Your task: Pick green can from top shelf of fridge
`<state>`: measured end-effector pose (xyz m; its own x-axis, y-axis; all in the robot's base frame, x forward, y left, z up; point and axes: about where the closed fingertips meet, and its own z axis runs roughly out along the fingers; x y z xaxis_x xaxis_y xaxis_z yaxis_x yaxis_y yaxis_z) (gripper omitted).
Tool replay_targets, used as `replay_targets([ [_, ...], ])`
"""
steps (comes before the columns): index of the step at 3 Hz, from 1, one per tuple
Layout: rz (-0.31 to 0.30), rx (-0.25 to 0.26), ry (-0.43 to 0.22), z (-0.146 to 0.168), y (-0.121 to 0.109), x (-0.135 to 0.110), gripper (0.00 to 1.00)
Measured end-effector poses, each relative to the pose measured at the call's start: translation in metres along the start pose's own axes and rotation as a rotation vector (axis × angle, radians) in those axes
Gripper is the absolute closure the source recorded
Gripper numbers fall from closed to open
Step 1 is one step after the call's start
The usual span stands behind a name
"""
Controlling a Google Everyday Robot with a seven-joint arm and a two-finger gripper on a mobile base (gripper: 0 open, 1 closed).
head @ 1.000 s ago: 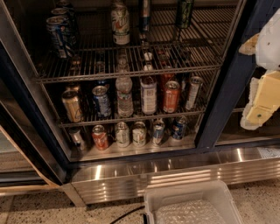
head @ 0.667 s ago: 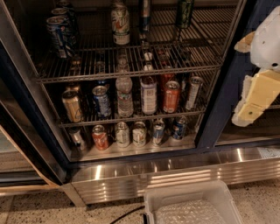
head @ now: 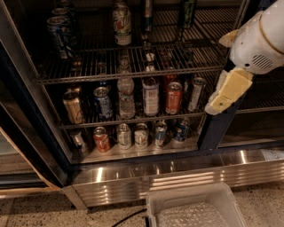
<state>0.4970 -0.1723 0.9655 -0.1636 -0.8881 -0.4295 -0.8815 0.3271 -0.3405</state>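
Camera view: the pincer [head: 224, 95] hangs at the right, before the dark blue door frame of the fridge [head: 213, 133]. Nothing shows in its grasp, and how far open it is I cannot tell. The green can [head: 187, 13] stands far back on the top shelf [head: 133, 66], up and left of the pincer, well apart.

Setting: commercial refreshment area, shop or office pantry; which one cannot be told. Evidence: upright drinks fridge [head: 217, 131] with dark blue frame and stainless steel base; wire top shelf [head: 133, 67] and lower rack [head: 133, 120] stocked with cans [head: 174, 97] and bottles [head: 151, 95]; speckled floor [head: 35, 213]; plastic bin [head: 186, 193] near. Robot tool [head: 215, 105] at right, before the frame.
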Motion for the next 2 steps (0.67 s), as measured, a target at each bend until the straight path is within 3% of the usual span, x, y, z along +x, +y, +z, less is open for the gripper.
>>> replay_targets([
  [1,0.021,0.019,-0.055,0.031,-0.0181,-0.0077,0.0],
  [2,0.024,0.026,-0.064,0.0351,-0.0217,-0.0087,0.0],
])
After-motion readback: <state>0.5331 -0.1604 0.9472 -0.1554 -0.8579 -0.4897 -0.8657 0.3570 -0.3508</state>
